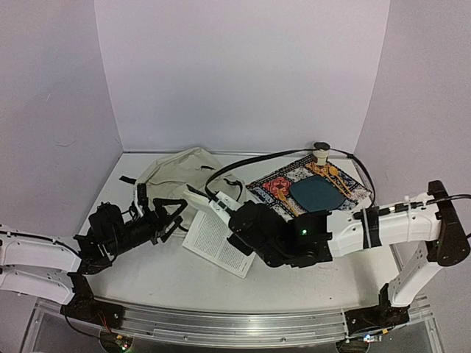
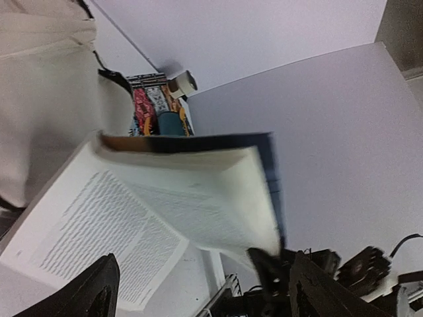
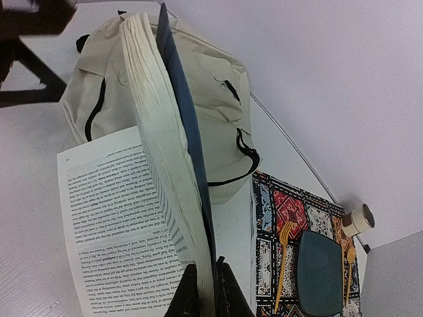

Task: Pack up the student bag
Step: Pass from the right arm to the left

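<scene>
The cream student bag (image 1: 182,175) lies at the back left of the table; it also shows in the right wrist view (image 3: 211,92) and the left wrist view (image 2: 39,99). My right gripper (image 1: 221,202) is shut on an open book (image 1: 218,240), pinching its dark blue cover and a block of pages (image 3: 165,152) at the outer edge. The book hangs open just in front of the bag, with one printed page (image 3: 112,218) spread low. My left gripper (image 1: 171,214) is open and empty, left of the book, which fills its wrist view (image 2: 165,205).
A colourful patterned mat (image 1: 283,185) lies at the back right with a dark teal plate (image 1: 316,193), an orange fork (image 3: 283,254) and a small cup (image 1: 321,154). A black cable (image 1: 243,163) loops over the mat.
</scene>
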{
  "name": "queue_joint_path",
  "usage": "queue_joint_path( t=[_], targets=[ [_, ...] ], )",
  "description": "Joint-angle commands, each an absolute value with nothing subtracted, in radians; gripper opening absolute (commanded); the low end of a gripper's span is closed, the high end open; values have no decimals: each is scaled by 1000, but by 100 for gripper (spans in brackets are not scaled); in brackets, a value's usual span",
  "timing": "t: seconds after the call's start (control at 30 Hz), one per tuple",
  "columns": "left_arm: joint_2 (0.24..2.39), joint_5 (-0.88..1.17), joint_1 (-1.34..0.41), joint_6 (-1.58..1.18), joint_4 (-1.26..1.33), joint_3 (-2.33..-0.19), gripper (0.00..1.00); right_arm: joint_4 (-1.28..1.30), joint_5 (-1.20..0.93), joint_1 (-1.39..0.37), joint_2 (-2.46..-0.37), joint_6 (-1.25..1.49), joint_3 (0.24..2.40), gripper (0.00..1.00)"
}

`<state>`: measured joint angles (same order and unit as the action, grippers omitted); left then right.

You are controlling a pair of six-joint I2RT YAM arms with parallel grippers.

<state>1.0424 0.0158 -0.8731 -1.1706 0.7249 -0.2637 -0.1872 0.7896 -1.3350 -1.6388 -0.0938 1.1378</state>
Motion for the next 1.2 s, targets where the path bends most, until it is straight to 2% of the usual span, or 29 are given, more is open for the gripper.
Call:
queue_joint_path(
  t=[0.0, 0.37, 0.57, 0.83, 1.0, 1.17],
  targets=[
    [1093, 83, -867, -1182, 791, -362, 91, -332, 864, -1336, -1682, -116, 1178, 0],
    [1222, 66, -867, -1360, 785, -388, 95, -334, 879, -1336, -1726, -147, 1198, 0],
    [1285, 74, -867, -1370, 783, -429, 96, -336, 878, -1338, -1745, -166, 1199, 0],
    [1291, 36, -867, -1438, 761, -389, 98, -339, 898, -1339, -1763, -171, 1195, 0],
    [1344, 47, -867, -1421, 751, -450, 94, -358, 905, -1355, -1802, -219, 1200, 0],
    [1430, 89, -867, -1431, 751, -498, 82, -369, 908, -1366, -1829, -239, 1207, 0]
  ],
)
